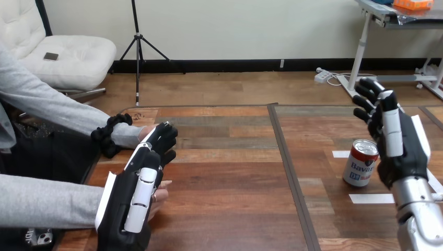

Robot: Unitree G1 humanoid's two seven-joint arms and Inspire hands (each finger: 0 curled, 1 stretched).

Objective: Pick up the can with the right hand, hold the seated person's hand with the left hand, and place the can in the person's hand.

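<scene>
On the right half of the wooden table (230, 172), a red and white can (360, 163) stands upright between two strips of white tape (372, 198), one just to its far left, the other on its near side. The robot's right hand (397, 151) stands immediately to the right of the can, back shell facing the near side, palm turned toward the can. Its fingers (365, 99) reach up and away, spread apart and only slightly bent, rising above the can's top and not closed round it. Whether the palm touches the can's side cannot be told.

At the left edge of the table, the robot's left hand (130, 204) lies stretched out toward the far side, its white back shell uppermost. The person's farther hand (145, 132), coming from a grey sleeve, sits at the tip of this robot hand and touches it or lies just under it. The person's nearer hand (161, 194) shows just to the right of the robot's palm, partly beneath it. The left hand grips neither of the person's hands.

A dark seam (287, 157) runs from far to near between the two halves of the table, well apart from both hands.
</scene>
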